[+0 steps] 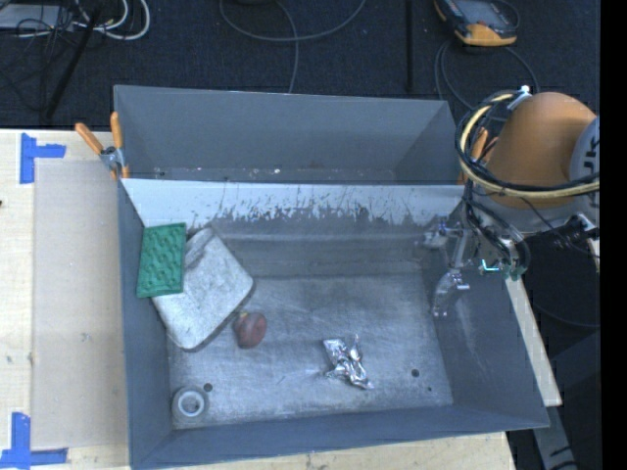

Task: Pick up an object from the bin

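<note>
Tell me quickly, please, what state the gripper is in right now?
Gripper: cannot be told whether open or shut; it hangs low by the right wall of the bin, with no object visibly held.

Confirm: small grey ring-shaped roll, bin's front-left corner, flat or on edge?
Flat: the small grey ring-shaped roll shows its round hole facing up.

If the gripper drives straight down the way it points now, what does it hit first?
Probably bare bin floor by the right wall, though depth is unclear; the crumpled foil lies aside of the gripper.
</note>
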Controlling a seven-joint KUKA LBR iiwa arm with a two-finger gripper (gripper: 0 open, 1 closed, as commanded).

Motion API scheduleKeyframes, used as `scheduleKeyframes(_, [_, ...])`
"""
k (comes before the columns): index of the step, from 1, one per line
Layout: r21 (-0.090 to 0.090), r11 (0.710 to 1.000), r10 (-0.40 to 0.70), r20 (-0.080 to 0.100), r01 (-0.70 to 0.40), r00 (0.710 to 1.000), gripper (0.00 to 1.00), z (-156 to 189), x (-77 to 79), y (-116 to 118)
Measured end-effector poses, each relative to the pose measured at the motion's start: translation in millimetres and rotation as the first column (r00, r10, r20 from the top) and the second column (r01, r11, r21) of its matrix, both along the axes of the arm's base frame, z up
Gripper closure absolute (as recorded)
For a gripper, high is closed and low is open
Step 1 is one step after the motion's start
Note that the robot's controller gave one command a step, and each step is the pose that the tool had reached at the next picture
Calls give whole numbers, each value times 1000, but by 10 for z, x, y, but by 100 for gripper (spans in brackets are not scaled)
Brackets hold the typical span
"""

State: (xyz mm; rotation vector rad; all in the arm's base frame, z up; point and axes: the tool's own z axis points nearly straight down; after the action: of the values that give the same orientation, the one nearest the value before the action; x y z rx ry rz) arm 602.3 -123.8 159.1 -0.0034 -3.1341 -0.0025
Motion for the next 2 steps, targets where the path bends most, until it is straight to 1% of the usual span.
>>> scheduleKeyframes(1, [3, 981, 194, 2, -194, 981, 0, -351, -580, 676])
scheduleKeyframes(2, [4, 892, 452, 2, -452, 892, 0, -804, -886, 1176])
